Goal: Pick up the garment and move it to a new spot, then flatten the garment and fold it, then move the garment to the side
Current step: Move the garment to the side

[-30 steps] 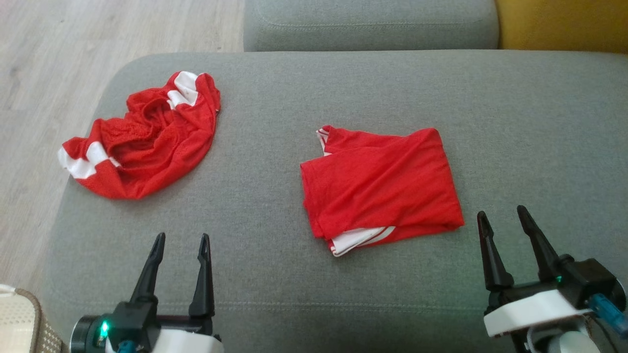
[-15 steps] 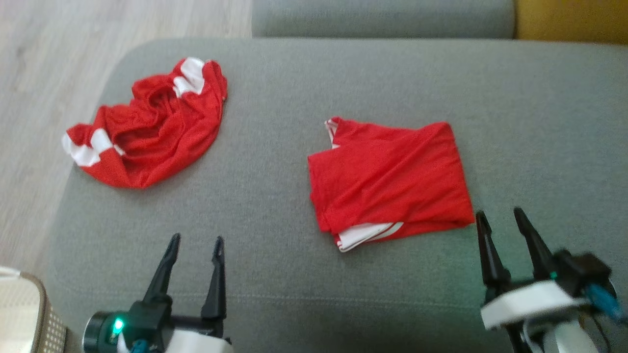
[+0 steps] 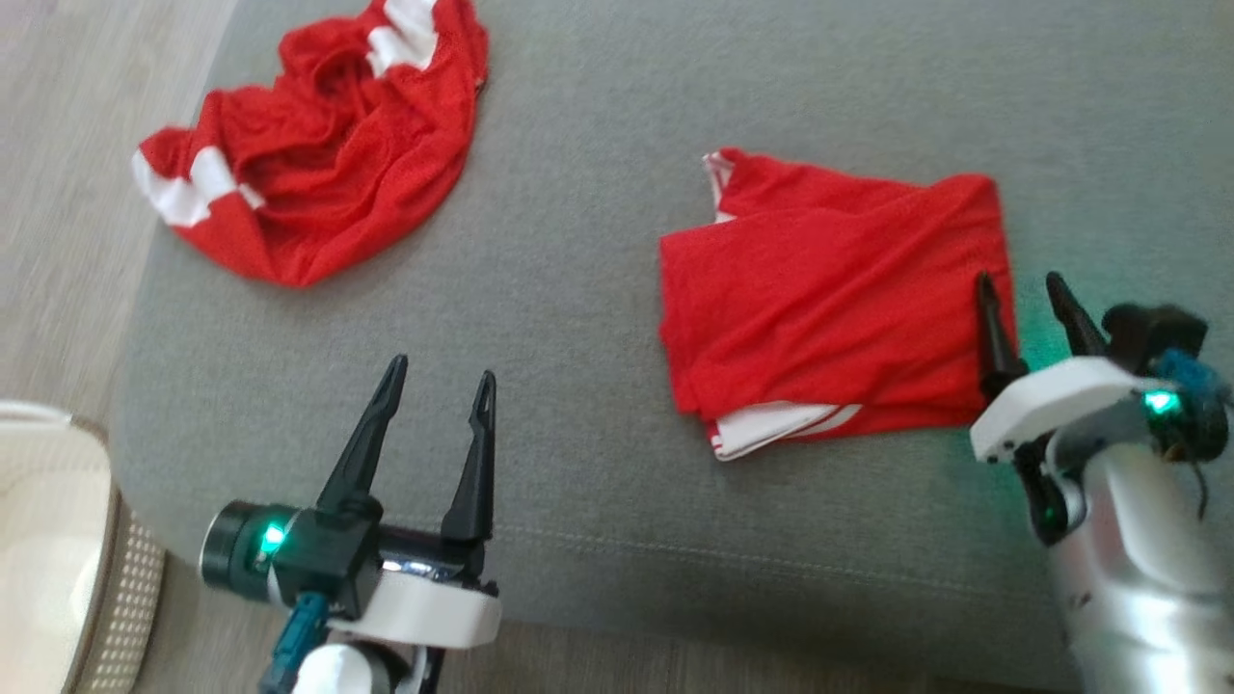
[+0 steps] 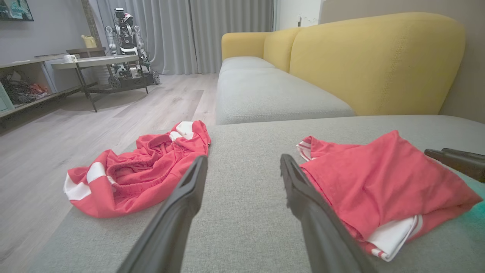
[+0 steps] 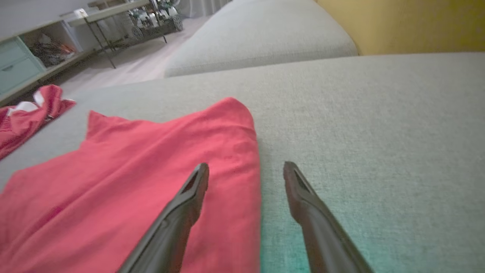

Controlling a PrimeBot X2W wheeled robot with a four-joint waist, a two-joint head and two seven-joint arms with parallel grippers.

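Note:
A folded red garment (image 3: 829, 289) with white trim lies flat on the grey sofa cushion (image 3: 578, 289). My right gripper (image 3: 1018, 280) is open at its right edge, the left finger over the cloth and the right finger over bare cushion; the right wrist view shows the gripper (image 5: 246, 165) straddling that edge of the garment (image 5: 132, 170). My left gripper (image 3: 443, 368) is open and empty near the cushion's front, apart from the cloth. In the left wrist view its fingers (image 4: 243, 157) point between the folded garment (image 4: 379, 178) and a crumpled one.
A second, crumpled red and white garment (image 3: 328, 164) lies at the cushion's far left corner. A pale perforated basket (image 3: 58, 540) stands on the floor at lower left. The yellow backrest (image 4: 379, 57) is behind; a table and another robot (image 4: 125, 41) stand across the room.
The head camera has tilted down and shifted. My right gripper has moved forward from the garment's near right corner to straddle its right edge. Both garments lie as before.

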